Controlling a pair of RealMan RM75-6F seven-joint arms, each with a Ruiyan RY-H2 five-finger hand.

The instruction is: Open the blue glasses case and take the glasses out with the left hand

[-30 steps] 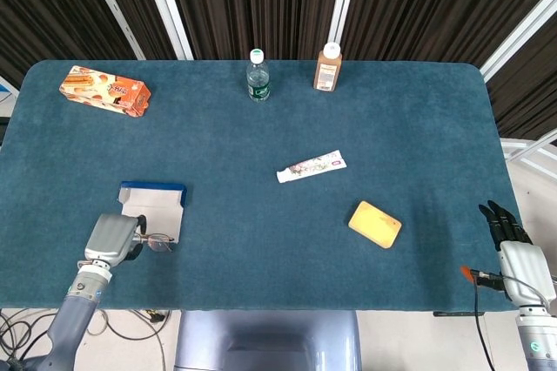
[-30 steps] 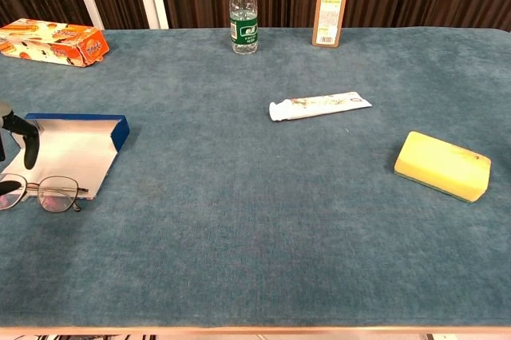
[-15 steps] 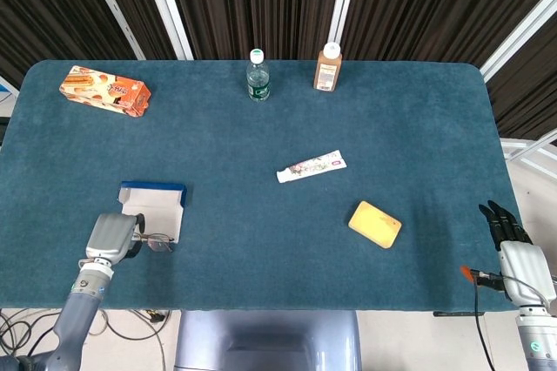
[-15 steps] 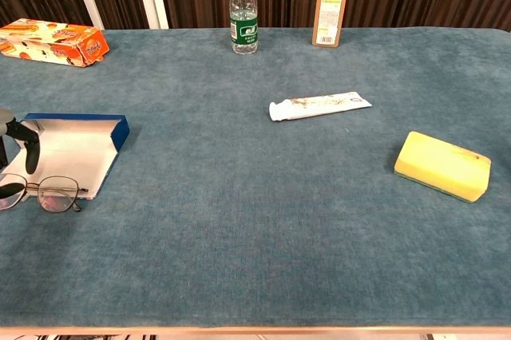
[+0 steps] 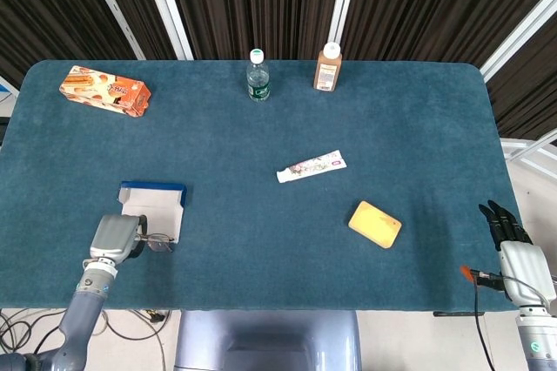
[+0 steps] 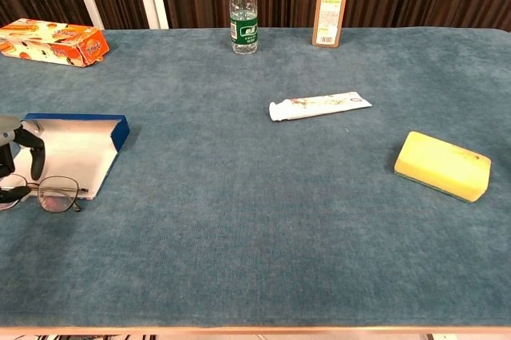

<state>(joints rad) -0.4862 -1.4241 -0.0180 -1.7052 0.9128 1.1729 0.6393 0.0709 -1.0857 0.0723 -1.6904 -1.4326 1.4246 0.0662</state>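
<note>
The blue glasses case with its pale lining (image 6: 76,152) already lies flat and open on the teal felt-covered bench (image 6: 255,220), near its front left corner, so I judge the opening step done and the taking-out under way. My left hand (image 5: 116,238) sits just in front of the case, and my dark fingers (image 6: 32,152) are still apart around the thin wire-framed glasses (image 6: 49,194); in the chest view one lens and a temple arm show at the front lip of the case, half over the lining and half over the felt. The frame is not yet lifted. My right hand (image 5: 515,249) hangs off the bench's right edge, well apart from everything, fingers apart and holding nothing. The next move, as I judge it, calls for closing my fingers on the glasses, carrying them fully clear of the case and setting them on bare felt, keeping my pinch light enough not to bend the wire and steady enough that the frame does not swing or catch the case's lip.
</note>
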